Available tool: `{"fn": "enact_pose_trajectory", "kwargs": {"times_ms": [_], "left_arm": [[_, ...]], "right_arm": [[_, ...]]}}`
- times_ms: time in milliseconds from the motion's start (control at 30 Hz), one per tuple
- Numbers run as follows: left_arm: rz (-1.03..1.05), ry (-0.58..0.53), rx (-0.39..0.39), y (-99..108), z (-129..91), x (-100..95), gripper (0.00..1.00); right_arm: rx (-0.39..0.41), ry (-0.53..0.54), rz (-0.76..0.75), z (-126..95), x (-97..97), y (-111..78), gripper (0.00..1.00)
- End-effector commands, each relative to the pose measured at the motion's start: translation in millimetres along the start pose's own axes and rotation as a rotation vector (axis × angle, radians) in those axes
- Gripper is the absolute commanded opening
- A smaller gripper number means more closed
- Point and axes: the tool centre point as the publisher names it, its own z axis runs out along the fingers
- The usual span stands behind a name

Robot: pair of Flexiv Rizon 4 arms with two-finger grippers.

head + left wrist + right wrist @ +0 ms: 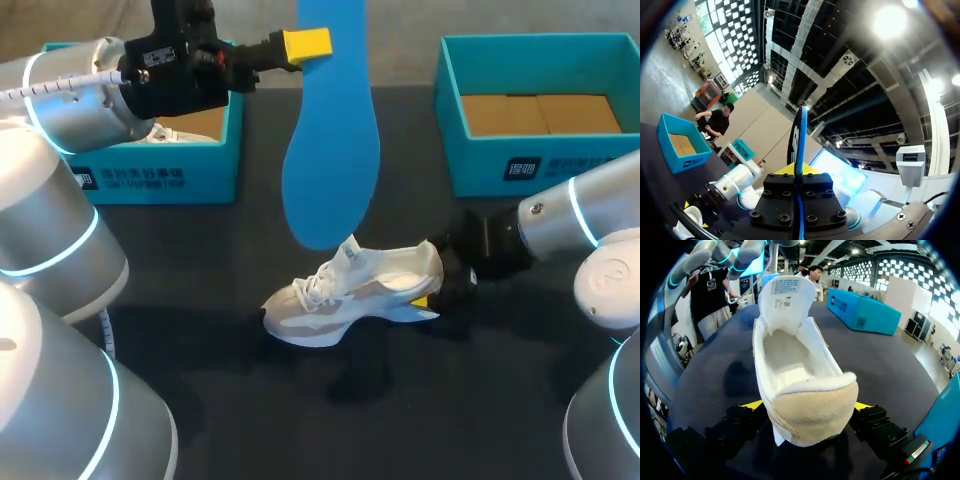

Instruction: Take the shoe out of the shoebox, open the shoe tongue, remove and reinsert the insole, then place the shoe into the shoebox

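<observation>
Shoe (800,390) heel sits in the right gripper (807,405), both yellow tips clamped on its sides, tongue flipped up ahead of the fingers. Toe looks to rest on the table (200,300), hard to tell. Left gripper (798,171) pinches the blue insole (799,132) edge-on, its lower end just above the shoe.

Insole (330,150): blue, with white lettering on its dark side. Shoe (350,290): white upper and laces, beige-grey side panels, tan heel patch, white lining, white tongue label with dark print; a pale blue patch under the heel appears to be part of the sole. Left claw (307,45) and right claw (424,299): yellow tips on black bodies. Left arm (60,110) and right arm (570,215): silver with thin cyan rings. Left shoebox (160,175) and right shoebox (480,160): teal walls, white front mark, brown cardboard floor. Bench (250,400): matte black.
</observation>
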Motion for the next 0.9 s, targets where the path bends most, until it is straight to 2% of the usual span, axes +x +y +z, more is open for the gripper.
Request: {"fn": "enact_pose_trajectory", "kwargs": {"times_ms": [33,233,300,533,667,900], "left_arm": [[0.000,0.001,0.002,0,1,-0.6,0.00],[0.000,0.001,0.002,0,1,-0.6,0.00],[0.000,0.001,0.002,0,1,-0.6,0.00],[0.000,0.001,0.002,0,1,-0.6,0.00],[0.000,0.001,0.002,0,1,-0.6,0.00],[0.000,0.001,0.002,0,1,-0.6,0.00]], "right_arm": [[0.073,-0.029,0.013,-13,7.9,5.6,1.00],[0.129,-0.055,0.028,-25,7.3,13.1,1.00],[0.183,-0.046,0.024,-27,7.5,17.5,1.00],[0.267,-0.034,0.035,-36,4.7,27.5,1.00],[0.364,-0.020,0.023,-41,4.5,35.6,1.00],[0.449,-0.032,0.025,-53,2.5,43.4,1.00]]}}
